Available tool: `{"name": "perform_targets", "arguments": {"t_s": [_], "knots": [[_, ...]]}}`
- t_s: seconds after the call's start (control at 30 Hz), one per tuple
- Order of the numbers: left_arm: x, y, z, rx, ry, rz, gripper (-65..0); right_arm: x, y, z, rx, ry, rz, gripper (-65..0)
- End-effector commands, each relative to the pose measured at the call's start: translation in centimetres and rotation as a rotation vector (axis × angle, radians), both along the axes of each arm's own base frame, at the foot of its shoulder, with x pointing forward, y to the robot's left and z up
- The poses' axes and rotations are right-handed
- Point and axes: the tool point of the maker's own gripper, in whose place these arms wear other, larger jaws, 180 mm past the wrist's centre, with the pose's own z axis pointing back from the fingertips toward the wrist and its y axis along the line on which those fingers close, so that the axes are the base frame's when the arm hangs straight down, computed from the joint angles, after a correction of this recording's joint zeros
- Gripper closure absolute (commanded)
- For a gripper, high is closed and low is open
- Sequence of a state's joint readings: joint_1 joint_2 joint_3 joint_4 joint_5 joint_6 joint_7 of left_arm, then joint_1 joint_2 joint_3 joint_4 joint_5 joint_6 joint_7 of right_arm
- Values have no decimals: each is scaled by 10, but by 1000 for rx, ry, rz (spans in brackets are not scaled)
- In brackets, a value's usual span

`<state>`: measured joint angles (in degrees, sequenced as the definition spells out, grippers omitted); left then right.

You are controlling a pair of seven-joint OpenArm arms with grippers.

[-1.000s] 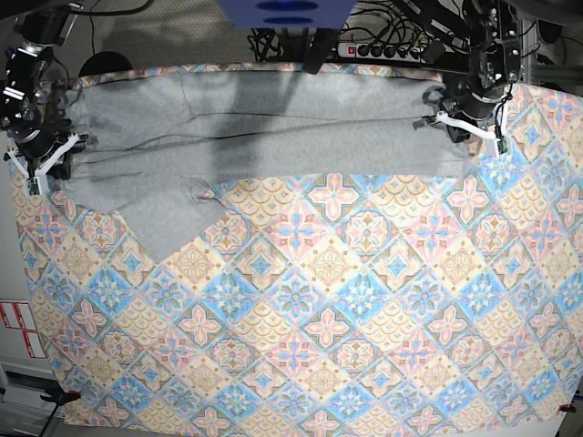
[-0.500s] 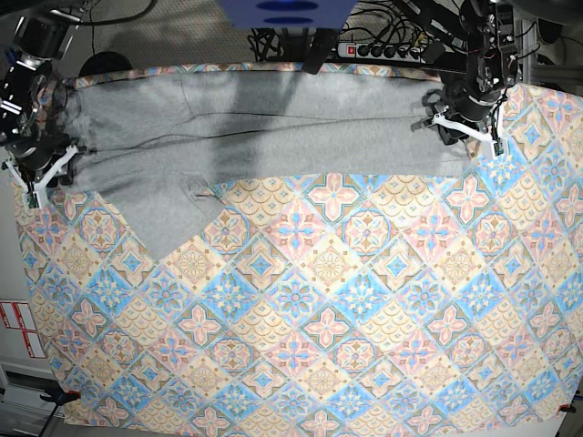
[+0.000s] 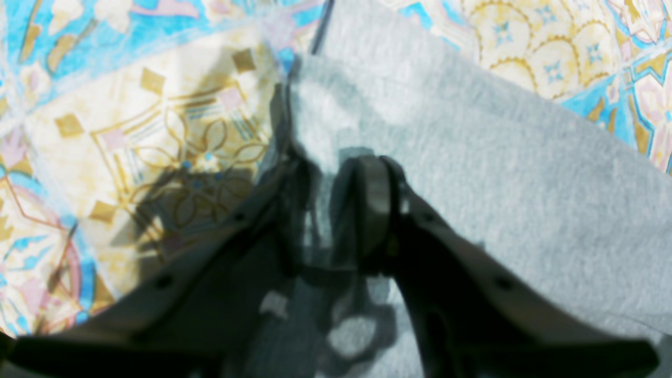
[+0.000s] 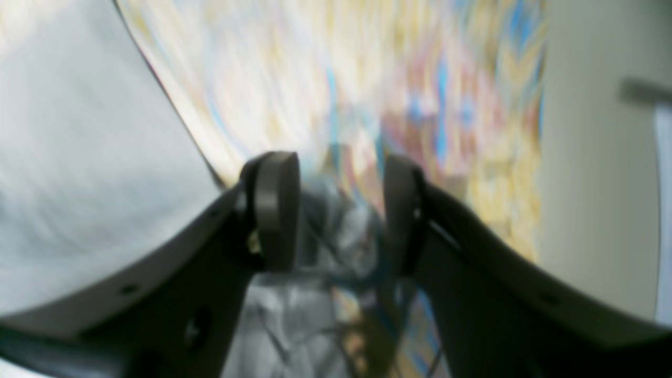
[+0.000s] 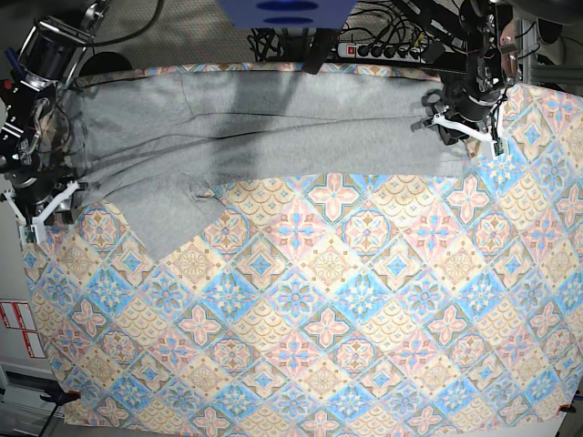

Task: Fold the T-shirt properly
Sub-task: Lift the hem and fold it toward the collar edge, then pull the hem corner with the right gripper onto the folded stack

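The grey T-shirt (image 5: 273,127) lies folded in a long band along the far edge of the table, plain side up, with one sleeve (image 5: 168,218) sticking out toward the front at the left. My left gripper (image 5: 466,132) sits at the band's right end. In the left wrist view (image 3: 328,210) its jaws stand close together with the shirt's edge (image 3: 499,184) between them. My right gripper (image 5: 41,208) is off the shirt's left end, over the tablecloth. In the blurred right wrist view (image 4: 338,210) it is open, with the shirt (image 4: 79,184) to its left.
The table carries a patterned blue, pink and yellow tablecloth (image 5: 346,300). A power strip with cables (image 5: 383,50) and a blue object (image 5: 287,11) stand behind the far edge. The table's left edge is close to my right gripper.
My right gripper has moved toward the front, away from the shirt's left end, and the cloth stayed behind. My left gripper has hardly moved at the right end.
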<state>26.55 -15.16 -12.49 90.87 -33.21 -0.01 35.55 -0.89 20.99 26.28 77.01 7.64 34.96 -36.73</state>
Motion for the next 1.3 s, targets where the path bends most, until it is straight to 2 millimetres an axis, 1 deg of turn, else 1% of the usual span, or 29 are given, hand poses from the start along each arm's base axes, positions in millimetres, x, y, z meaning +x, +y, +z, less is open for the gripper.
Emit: {"name": "perform_targets", "arguments": {"t_s": [0.0, 0.1, 0.13, 0.23, 0.3, 0.37, 0.4, 0.43, 0.47, 0.5, 0.53, 0.57, 0.67, 0.7, 0.8, 0.93, 1.07, 1.13, 1.2, 1.27], "knots": [[5, 5, 7, 19, -26, 0, -164, 16, -6, 29, -21, -93, 0, -261], [6, 5, 7, 19, -27, -2, -164, 19, -7, 46, -25, -154, -25, -261], [6, 5, 7, 19, -27, -2, -164, 19, -3, 46, -17, -158, -28, -263], [6, 5, 7, 19, -27, -2, -164, 22, 12, 37, 1, -140, 2, -263], [6, 5, 7, 19, -29, -1, -164, 25, 30, 25, 10, -105, 55, -263], [7, 5, 8, 19, -30, -1, -164, 23, 52, -1, -1, -17, 131, -261], [8, 5, 8, 19, -32, -1, -164, 24, 59, -11, -23, 23, 164, -261], [11, 5, 9, 19, -38, -2, -164, 27, 63, -18, -55, 56, 192, -260], [13, 5, 10, 18, -40, -2, -164, 25, 64, -29, -95, 113, 215, -260], [12, 4, 10, 17, -38, -3, -164, 18, 60, -40, -132, 173, 221, -260], [13, 4, 10, 17, -40, -3, -164, 13, 53, -46, -164, 211, 216, -260], [14, 4, 10, 17, -41, -2, -164, 9, 49, -49, -176, 227, 206, -259], [14, 4, 11, 17, -43, -2, -164, 2, 32, -47, -177, 232, 152, -259], [14, 4, 11, 17, -43, -2, -164, -6, 25, -50, -173, 243, 131, -259], [14, 4, 10, 16, -43, -2, -164, -22, 13, -55, -171, 282, 89, -259], [18, 4, 12, 17, -53, -1, -164, -39, 8, -65, -174, 365, 68, -259], [22, 4, 14, 16, -60, -2, -164, -47, 8, -68, -177, 376, 71, -259], [22, 5, 14, 17, -63, 0, -164, -31, 11, -50, -198, 294, 87, -259], [22, 6, 14, 18, -64, 4, -164, -12, 19, -26, -218, 186, 110, -259], [22, 6, 15, 18, -65, 4, -164, -2, 31, -16, -212, 127, 124, -259]]}}
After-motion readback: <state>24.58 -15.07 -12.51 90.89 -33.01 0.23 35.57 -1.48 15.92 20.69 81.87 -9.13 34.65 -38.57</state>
